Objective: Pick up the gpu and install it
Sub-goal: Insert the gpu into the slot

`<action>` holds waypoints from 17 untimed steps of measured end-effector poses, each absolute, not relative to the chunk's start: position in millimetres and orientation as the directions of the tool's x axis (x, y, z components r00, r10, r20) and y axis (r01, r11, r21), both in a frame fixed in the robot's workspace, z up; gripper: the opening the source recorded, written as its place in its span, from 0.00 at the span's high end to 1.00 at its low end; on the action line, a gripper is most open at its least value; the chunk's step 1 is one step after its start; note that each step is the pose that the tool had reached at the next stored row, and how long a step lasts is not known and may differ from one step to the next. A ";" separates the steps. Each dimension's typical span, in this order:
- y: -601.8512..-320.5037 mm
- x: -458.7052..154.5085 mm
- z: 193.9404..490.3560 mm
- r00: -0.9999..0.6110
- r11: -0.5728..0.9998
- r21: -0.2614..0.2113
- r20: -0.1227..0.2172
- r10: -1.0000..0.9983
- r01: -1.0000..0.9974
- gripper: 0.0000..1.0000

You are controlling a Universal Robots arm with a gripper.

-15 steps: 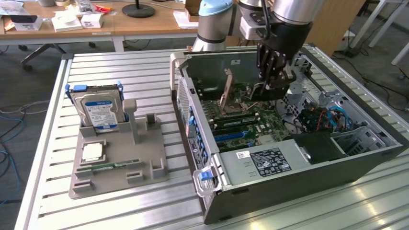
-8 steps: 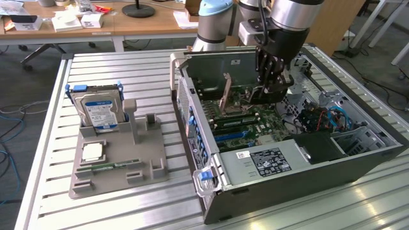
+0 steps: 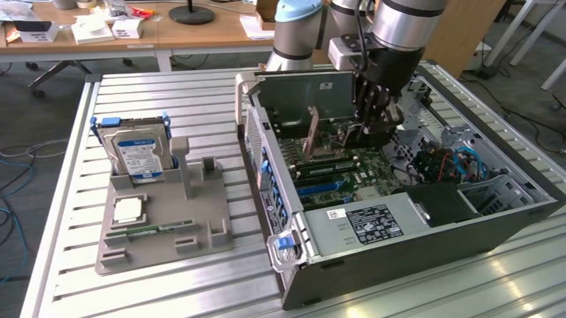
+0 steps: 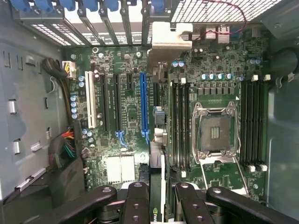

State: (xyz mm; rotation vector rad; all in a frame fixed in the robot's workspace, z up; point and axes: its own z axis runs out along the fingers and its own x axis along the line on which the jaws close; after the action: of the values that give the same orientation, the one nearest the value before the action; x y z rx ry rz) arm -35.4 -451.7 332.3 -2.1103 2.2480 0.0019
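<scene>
Exterior view: your gripper (image 3: 370,129) is down inside the open computer case (image 3: 425,248), over the motherboard (image 3: 332,175). The fingers are part closed and pinch the gpu (image 3: 361,140), a dark card hanging under them. You can't tell from here whether the card touches the board. The power supply (image 3: 372,222) sits at the near end of the case and the blue cables (image 3: 460,162) toward the exterior view's right, both apart from the gripper. On the exterior view's left, well apart from the case, the grey holder tray (image 3: 199,232) stands on the slatted table (image 3: 177,99). It carries the hard drive (image 3: 134,156) upright and the green memory stick (image 3: 152,230) lying flat. Wrist view: the two black fingers (image 4: 136,205) clamp the gpu (image 4: 157,172) edge-on between them, with only the card filling the narrow gap. Its grey end bracket (image 4: 170,37) is at the far end, by the rear blue latches (image 4: 70,4). The card's edge lies just beside the long blue slot (image 4: 143,102), between that slot and the memory slots (image 4: 180,126). Whether it is seated is unclear. The black slots (image 4: 115,102), the white slot (image 4: 89,105) and the CPU socket (image 4: 215,133) are uncovered.
</scene>
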 end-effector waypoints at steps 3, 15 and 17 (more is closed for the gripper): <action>-451.6 -35.4 329.1 -0.062 0.064 -0.039 -0.043 -0.997 -0.997 0.74; -451.6 -35.5 315.8 -0.062 0.064 -0.039 -0.043 -0.997 -0.997 0.74; -451.6 -35.5 313.6 -0.062 0.064 -0.039 -0.043 -0.997 -0.997 0.74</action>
State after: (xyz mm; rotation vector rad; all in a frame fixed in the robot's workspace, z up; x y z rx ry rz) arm -35.5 -451.6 313.6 -2.1102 2.2480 0.0019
